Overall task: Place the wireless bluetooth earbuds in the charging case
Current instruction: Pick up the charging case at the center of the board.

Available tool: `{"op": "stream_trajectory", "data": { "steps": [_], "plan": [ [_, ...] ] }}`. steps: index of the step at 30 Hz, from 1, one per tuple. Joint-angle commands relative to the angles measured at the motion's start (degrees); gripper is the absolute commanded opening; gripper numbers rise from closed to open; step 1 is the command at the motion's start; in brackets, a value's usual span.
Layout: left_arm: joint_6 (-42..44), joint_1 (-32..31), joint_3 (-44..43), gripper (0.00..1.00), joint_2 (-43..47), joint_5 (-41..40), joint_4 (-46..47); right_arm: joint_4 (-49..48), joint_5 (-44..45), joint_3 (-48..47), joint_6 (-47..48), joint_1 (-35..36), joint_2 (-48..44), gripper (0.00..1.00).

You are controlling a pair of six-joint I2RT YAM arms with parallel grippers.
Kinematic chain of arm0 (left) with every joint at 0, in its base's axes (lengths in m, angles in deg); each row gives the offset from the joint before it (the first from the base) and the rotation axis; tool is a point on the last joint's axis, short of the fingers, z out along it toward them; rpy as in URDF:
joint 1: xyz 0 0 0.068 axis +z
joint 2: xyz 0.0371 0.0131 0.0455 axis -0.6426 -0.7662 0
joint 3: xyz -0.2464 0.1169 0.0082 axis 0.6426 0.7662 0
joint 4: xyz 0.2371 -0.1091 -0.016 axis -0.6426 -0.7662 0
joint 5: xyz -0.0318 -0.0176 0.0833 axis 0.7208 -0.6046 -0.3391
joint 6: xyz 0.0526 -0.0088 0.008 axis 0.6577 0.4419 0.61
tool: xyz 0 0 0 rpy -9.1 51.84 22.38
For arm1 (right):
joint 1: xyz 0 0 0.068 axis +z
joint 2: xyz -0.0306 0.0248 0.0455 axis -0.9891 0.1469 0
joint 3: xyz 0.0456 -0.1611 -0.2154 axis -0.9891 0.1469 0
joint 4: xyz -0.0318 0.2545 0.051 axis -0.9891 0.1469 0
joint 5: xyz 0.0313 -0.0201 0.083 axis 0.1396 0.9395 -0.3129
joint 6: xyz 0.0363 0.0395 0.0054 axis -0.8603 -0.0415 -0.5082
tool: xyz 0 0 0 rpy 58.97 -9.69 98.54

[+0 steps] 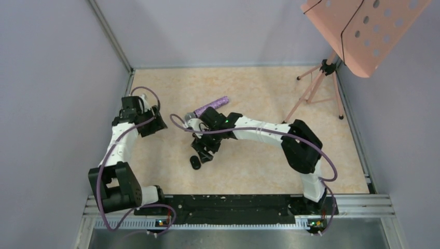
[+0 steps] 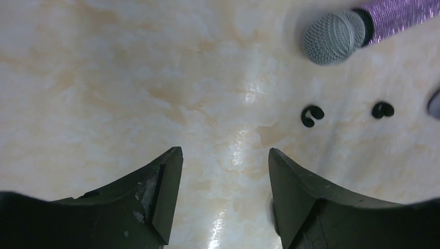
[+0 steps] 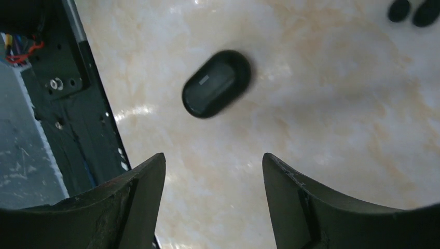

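Note:
Two glossy black earbuds lie on the marbled table, ahead and to the right of my left gripper. That gripper is open with only bare table between its fingers. The charging case is a black oval with its lid down. It lies on the table ahead of my right gripper, which is open and empty. From above, the case sits just below and left of the right gripper. The left gripper hovers further left. Two small dark pieces show at the right wrist view's top edge.
A purple glitter microphone lies behind the right gripper, its grey mesh head close to the earbuds. A pink music stand on a tripod occupies the back right. The black base rail runs near the case.

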Motion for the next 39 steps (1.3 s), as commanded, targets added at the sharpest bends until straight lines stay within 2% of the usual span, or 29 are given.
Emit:
{"op": "stream_trajectory", "data": {
  "steps": [1,4,6,8,14,18,27,33,39],
  "plan": [
    [-11.9,4.2,-0.7,0.67,5.0,-6.7,1.2,-3.1,5.1,-5.8,-10.5,3.3,5.2,0.7],
    [-12.7,6.3,0.2,0.67,6.2,-4.8,2.1,-3.4,8.3,-8.1,-15.4,4.0,8.3,0.78],
    [-13.4,7.6,1.6,0.67,7.5,-4.3,3.6,-4.1,10.0,-9.2,-17.5,5.1,9.4,0.92],
    [-14.7,8.9,3.0,0.67,8.3,-4.5,5.0,-4.1,10.3,-10.5,-18.4,6.7,10.6,0.93],
    [-17.4,12.2,3.4,0.67,8.1,-2.1,6.5,-4.3,19.1,-12.2,-19.8,10.5,13.0,0.81],
    [-18.3,12.7,3.2,0.67,8.6,-0.3,6.3,-4.7,21.2,-11.9,-20.5,11.4,13.1,0.71],
    [-19.2,12.8,4.7,0.66,9.2,2.4,6.4,-1.3,29.0,-10.8,-21.1,12.5,14.4,0.61],
    [-19.1,12.8,5.2,0.66,8.9,3.7,7.4,-1.0,28.2,-8.5,-18.9,12.5,13.8,0.58],
    [-19.3,12.8,5.8,0.65,8.3,5.5,8.1,-1.0,24.9,-6.1,-11.7,12.5,12.4,0.52]
  ]
}}
